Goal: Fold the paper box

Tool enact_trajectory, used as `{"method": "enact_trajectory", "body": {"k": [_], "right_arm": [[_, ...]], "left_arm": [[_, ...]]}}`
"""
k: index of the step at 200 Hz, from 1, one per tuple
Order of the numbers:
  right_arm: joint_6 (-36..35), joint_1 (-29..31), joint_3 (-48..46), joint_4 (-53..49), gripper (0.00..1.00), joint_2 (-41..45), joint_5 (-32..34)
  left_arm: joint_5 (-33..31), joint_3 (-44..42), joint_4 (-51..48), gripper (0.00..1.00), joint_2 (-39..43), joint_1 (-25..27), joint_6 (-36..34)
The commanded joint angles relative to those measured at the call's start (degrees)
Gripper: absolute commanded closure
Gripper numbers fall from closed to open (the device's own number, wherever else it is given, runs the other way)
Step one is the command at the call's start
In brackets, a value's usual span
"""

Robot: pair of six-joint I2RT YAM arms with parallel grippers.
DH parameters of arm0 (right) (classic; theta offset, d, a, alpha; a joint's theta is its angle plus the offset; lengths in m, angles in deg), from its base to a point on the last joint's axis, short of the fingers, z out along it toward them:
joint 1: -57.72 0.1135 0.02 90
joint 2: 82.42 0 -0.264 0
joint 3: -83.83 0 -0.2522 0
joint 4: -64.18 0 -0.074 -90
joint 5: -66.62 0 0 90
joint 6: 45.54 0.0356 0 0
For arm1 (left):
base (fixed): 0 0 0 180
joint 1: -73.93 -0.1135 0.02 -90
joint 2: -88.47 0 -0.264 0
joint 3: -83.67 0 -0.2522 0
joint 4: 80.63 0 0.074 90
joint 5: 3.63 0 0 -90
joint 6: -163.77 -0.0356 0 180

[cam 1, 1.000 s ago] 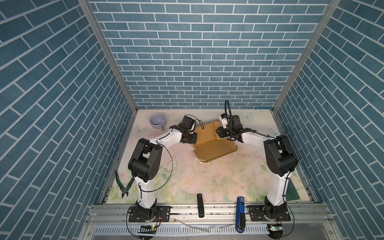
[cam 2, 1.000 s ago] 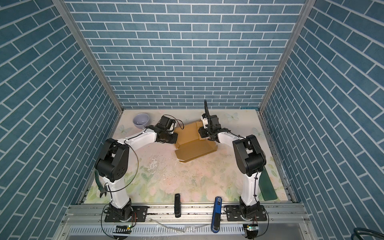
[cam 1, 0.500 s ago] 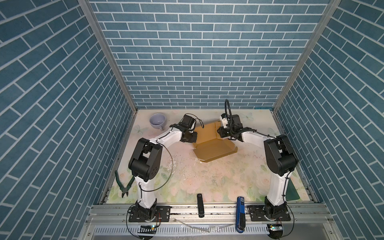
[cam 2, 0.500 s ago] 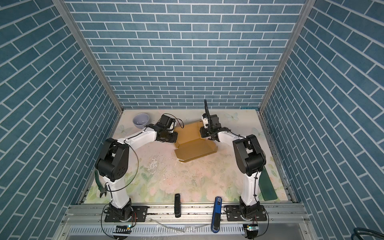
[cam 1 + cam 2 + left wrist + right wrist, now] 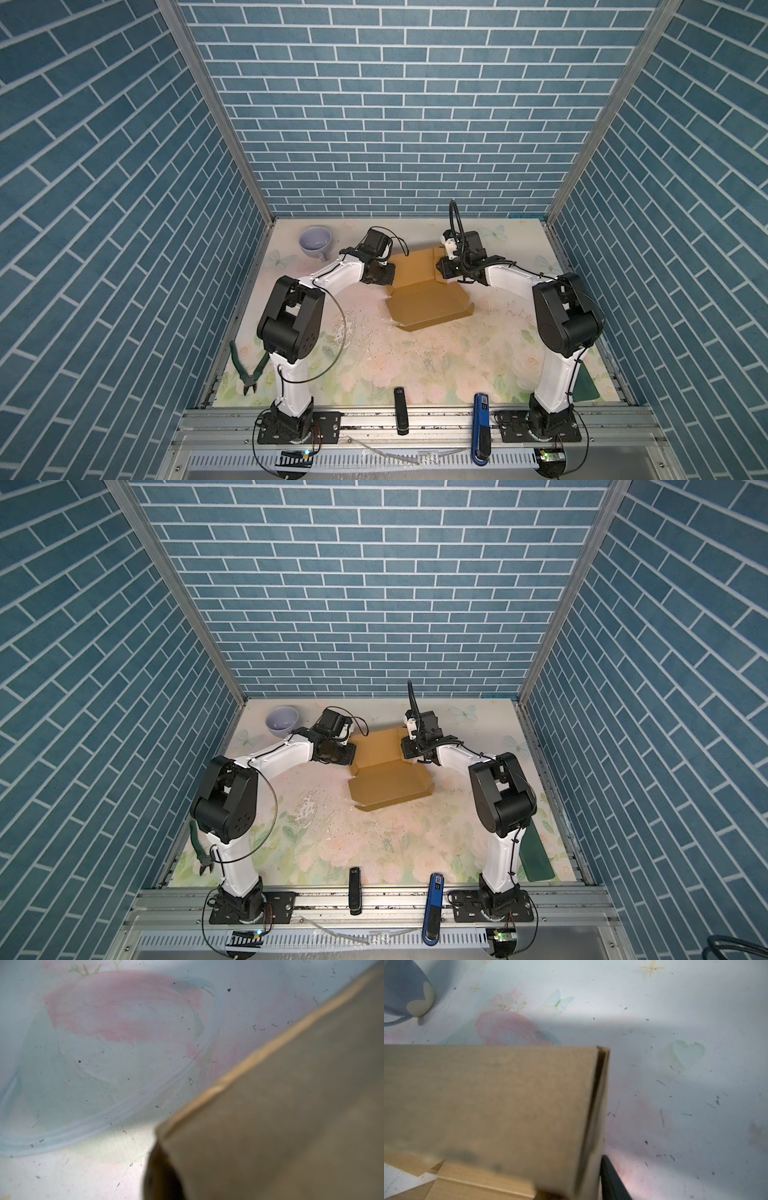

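The paper box (image 5: 428, 305) (image 5: 388, 787) is a tan cardboard mailer lying part-folded at the back middle of the table, with its near panel flat and its far side walls raised. My left gripper (image 5: 384, 276) (image 5: 347, 755) is shut on the box's left flap (image 5: 291, 1115). Both fingers are hidden by the cardboard. My right gripper (image 5: 441, 268) (image 5: 405, 748) straddles the doubled right wall (image 5: 498, 1101). Its black finger (image 5: 611, 1180) presses the wall's outer face, and the inner finger is hidden.
A lavender mug (image 5: 316, 242) (image 5: 282, 721) (image 5: 402, 991) stands at the back left, close to the left arm. Green pliers (image 5: 247, 370) lie at the left edge. A black bar (image 5: 400, 409) and a blue bar (image 5: 481, 419) sit at the front rail. A dark green sheet (image 5: 536, 858) lies front right.
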Motion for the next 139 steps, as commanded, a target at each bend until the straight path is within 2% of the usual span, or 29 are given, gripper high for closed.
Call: {"method": "enact_trajectory", "body": {"k": [1, 28, 75, 92, 139], "right_arm": [[1.9, 2.2, -1.3, 0.4, 0.67, -0.4, 0.4], [4.2, 2.7, -1.4, 2.6, 0.7, -1.8, 2.7], [4.0, 3.6, 0.3, 0.2, 0.79, -3.5, 6.6], [2.7, 3.9, 1.2, -2.3, 0.83, -3.6, 7.6], [0.0, 5.3, 5.6, -11.0, 0.84, -4.3, 11.2]], "left_arm": [[5.9, -0.3, 4.2, 0.95, 2.1, 1.2, -0.2], [6.3, -1.5, 5.0, 0.95, 2.2, 1.2, 0.5], [6.0, -1.7, 5.0, 0.95, 2.4, 1.1, 1.0], [5.7, -1.1, 4.4, 0.95, 2.0, 1.2, 1.3], [4.4, 1.8, 1.9, 0.94, 0.3, 0.9, 3.3]]}}
